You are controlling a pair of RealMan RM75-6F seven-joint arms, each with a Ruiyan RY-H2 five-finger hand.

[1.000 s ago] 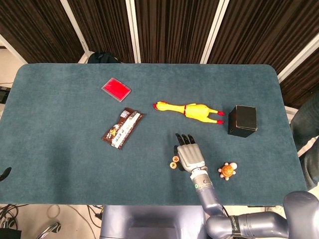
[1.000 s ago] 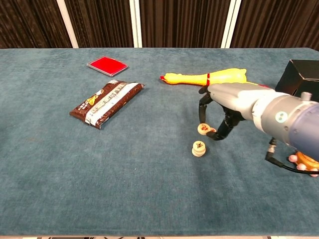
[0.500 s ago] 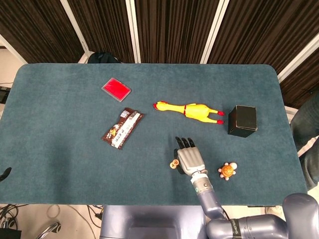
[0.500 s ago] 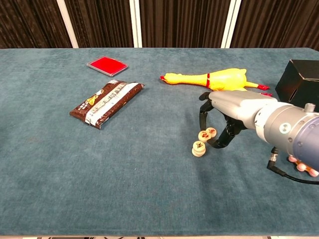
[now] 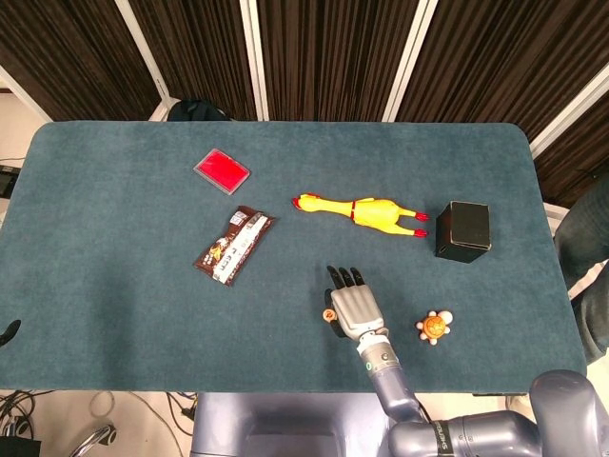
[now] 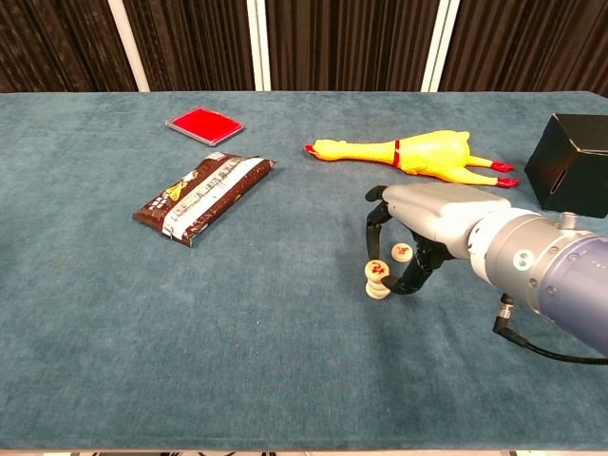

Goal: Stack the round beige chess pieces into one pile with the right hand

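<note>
My right hand (image 6: 427, 223) arches over the round beige chess pieces near the table's front middle. Its fingertips (image 6: 370, 255) and thumb pinch a beige piece (image 6: 377, 272) with a red mark, which sits on top of a short stack (image 6: 378, 288). Another beige piece (image 6: 402, 252) lies flat on the cloth under the palm, just behind the stack. In the head view the right hand (image 5: 354, 309) covers most of the pieces, and only one beige piece (image 5: 329, 315) shows at its left edge. Of my left hand, only a black fingertip shows, at the head view's left edge.
A yellow rubber chicken (image 6: 408, 152) lies behind the hand, with a black box (image 6: 578, 161) at far right. A brown snack packet (image 6: 203, 196) and a red card (image 6: 204, 124) lie to the left. An orange turtle toy (image 5: 434, 326) sits right of the hand.
The right hand moved left and toward the front edge, carrying the pinched piece from beside the stack onto its top. A second piece now shows behind the stack.
</note>
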